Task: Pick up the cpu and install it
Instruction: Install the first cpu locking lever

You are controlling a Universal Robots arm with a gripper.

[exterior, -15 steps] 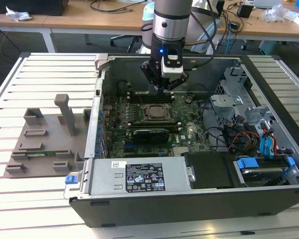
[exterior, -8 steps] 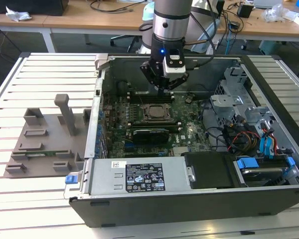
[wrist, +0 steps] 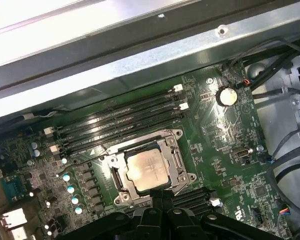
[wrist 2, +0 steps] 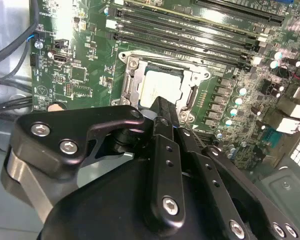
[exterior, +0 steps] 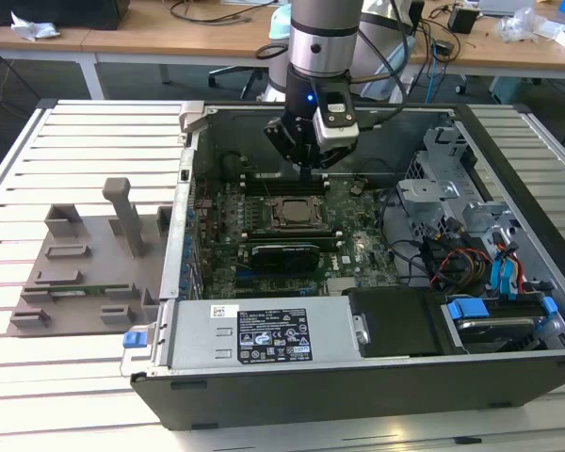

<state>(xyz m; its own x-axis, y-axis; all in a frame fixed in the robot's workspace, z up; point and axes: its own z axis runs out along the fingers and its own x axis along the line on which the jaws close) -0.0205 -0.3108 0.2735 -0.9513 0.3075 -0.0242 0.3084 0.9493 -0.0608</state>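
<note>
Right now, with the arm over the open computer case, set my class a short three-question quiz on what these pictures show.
1. True or false: the cpu lies inside the socket frame on the green board.
2. Multiple choice: in the exterior view, the grey fixture block sits (A) inside the computer case, (B) outside it on the exterior view's left, (C) on top of the arm.
3. Fill in: in the exterior view the gripper hangs above the ____.

Key
1. True; its silvery top shows within the frame in both wrist views.
2. B.
3. Green board, just behind the socket frame.
</note>
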